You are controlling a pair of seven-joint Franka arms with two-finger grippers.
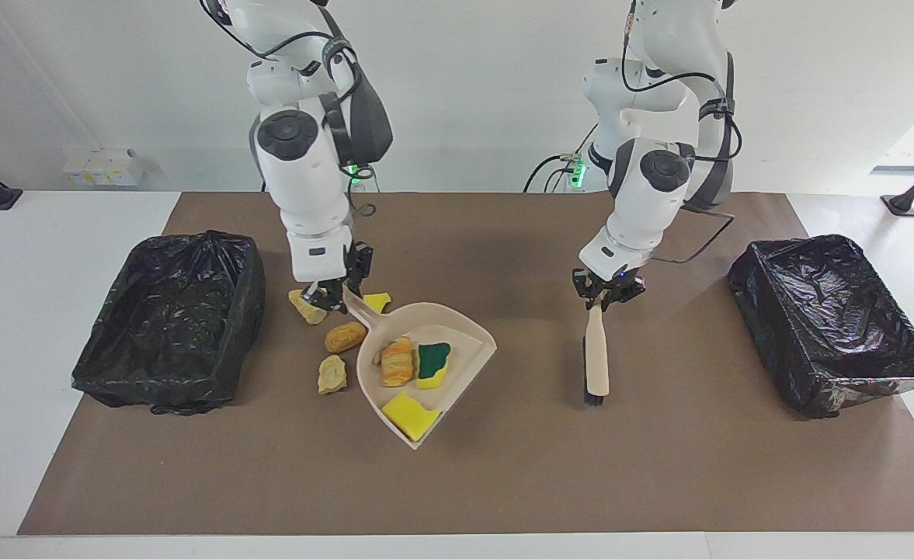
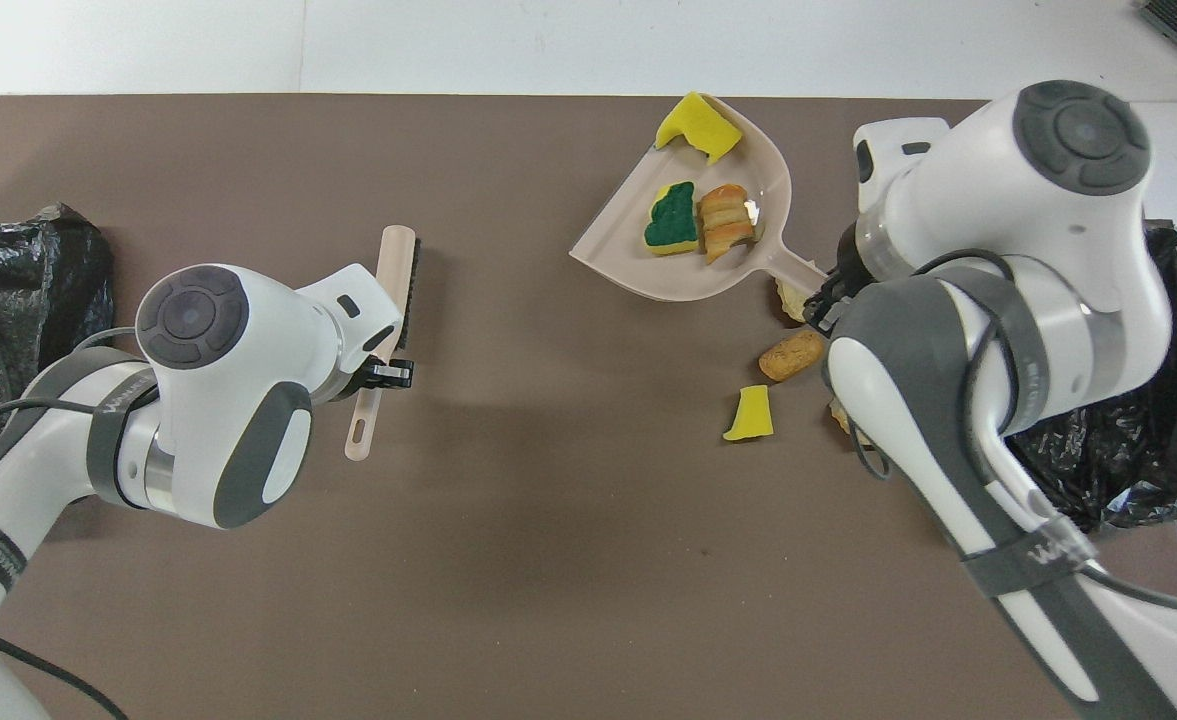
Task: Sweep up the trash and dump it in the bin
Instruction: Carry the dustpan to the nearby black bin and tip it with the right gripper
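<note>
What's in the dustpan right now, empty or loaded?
Loaded: the dustpan carries three pieces, a yellow sponge chunk, a green-faced sponge and a bread-like lump. The right hand grips its handle.

Bright, even light fills both views. Soft, faint shadows lie on the brown mat [image 1: 658, 466] under the arms. The black bin liner [image 1: 829, 318] shows white glare on its creases. A window glows overexposed at the facing view's edge. Focus is sharp throughout.

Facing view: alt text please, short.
The right pincer holds a beige dustpan by its handle, with three trash pieces in it, beside four loose pieces on the brown mat. The left pincer holds a brush; a black-lined bin stands at each end.
</note>
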